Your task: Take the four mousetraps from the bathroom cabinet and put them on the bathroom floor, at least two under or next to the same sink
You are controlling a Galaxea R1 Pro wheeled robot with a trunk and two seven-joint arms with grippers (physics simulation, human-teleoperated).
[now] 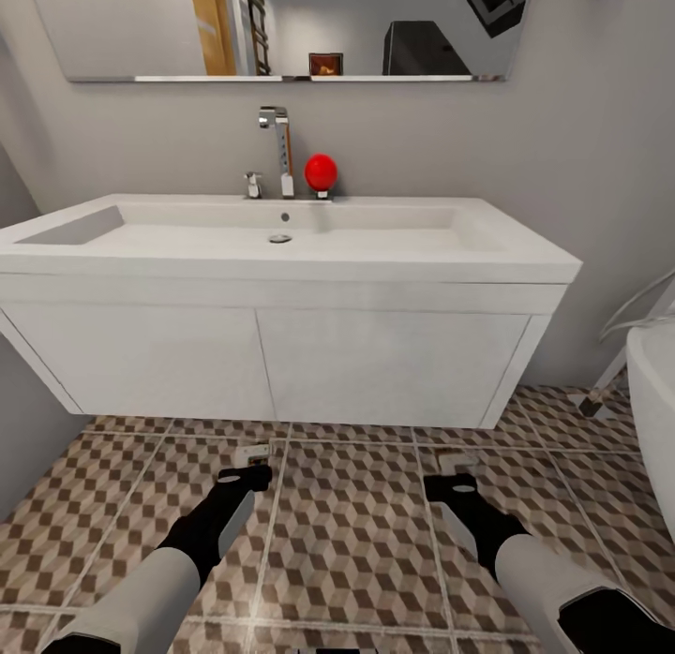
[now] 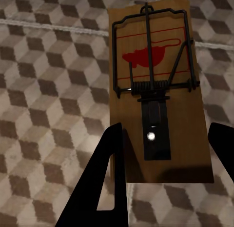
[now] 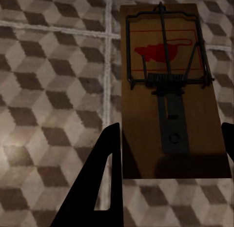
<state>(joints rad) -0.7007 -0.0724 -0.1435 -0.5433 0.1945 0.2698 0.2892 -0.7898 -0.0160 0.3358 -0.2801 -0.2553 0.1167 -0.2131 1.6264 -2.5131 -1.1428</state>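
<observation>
Left arm: extended forward and low | left gripper (image 1: 246, 478): fingers spread around a mousetrap (image 2: 157, 90) | Right arm: extended forward, parallel | right gripper (image 1: 452, 486): fingers spread likewise.

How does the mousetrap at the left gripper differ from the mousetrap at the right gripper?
The left mousetrap shows a bright round spot on its black plate; the right mousetrap shows a dark ring there. A grout line runs beside the right one's long edge; none runs along the left one's. Both are brown boards with a red mouse print and black wire, between open fingers.
</observation>
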